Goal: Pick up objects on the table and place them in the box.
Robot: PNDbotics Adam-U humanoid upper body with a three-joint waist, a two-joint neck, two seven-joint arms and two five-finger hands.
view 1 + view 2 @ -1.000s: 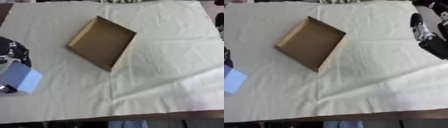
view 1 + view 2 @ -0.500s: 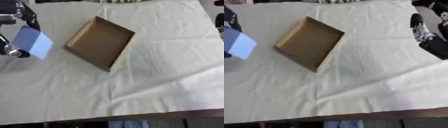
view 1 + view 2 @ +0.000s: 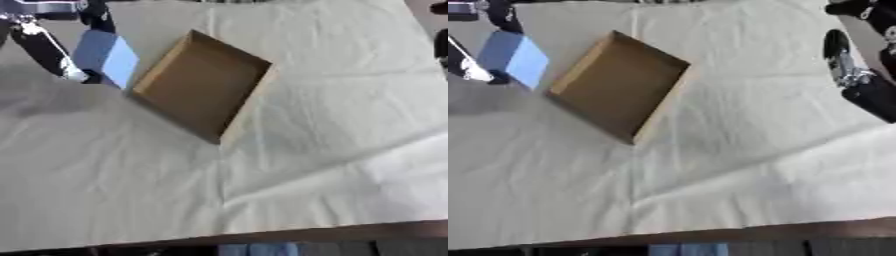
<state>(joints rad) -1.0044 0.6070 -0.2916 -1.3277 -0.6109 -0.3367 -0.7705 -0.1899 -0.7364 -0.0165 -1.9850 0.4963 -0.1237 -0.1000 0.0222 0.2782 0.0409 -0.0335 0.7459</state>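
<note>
While a pale cloth (image 3: 306, 165) covers the tabletop, an open cardboard box (image 3: 199, 85) lies askew left of its centre. Just beside the box's left wall, the left hand (image 3: 52, 45) grasps a blue block (image 3: 105, 57) in its fingers. At the far right edge hangs the right hand (image 3: 852, 70), fingers relaxed.

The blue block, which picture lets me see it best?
The left eye view: the blue block sits well inside the picture with the left hand holding it. The right eye view shows it too, nearer the edge, with less of the hand.
</note>
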